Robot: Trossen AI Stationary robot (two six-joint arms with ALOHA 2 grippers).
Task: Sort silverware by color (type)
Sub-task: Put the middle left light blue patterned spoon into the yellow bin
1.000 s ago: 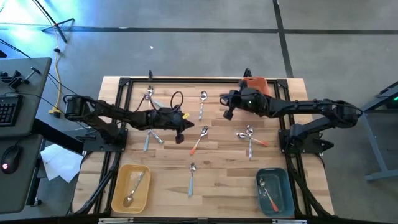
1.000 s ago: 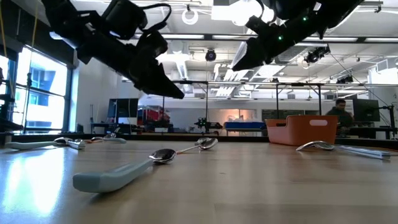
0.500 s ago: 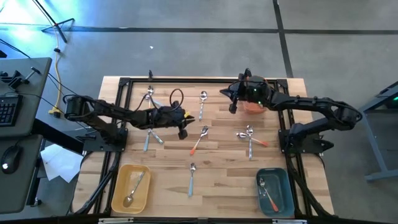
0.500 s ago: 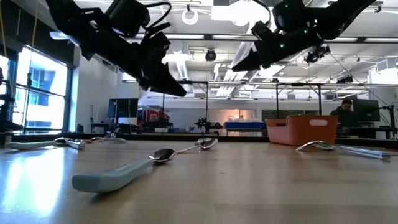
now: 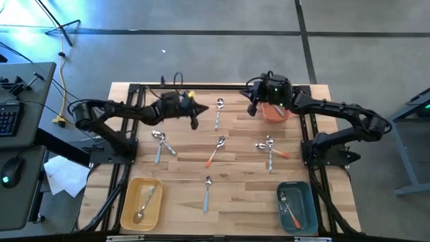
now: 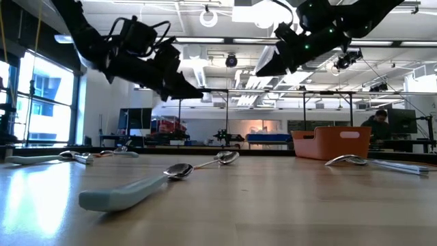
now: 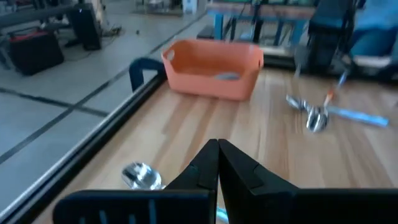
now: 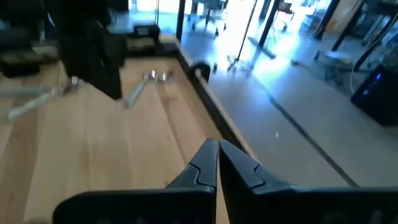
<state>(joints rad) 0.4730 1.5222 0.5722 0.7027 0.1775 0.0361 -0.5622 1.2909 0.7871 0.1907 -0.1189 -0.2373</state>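
I see both tools closed and empty above the pale wooden plank worktop (image 5: 235,175): left tool (image 5: 194,123), right tool (image 5: 253,109). Small metal-headed silverware (image 5: 215,152) lies scattered there; grey concrete floor (image 5: 201,54) surrounds it.

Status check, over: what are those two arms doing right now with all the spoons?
Left gripper shut, empty, above the table's far side. Right gripper shut, empty, beside the orange bin. Loose spoons lie mid-table, untouched. Nothing in the way.
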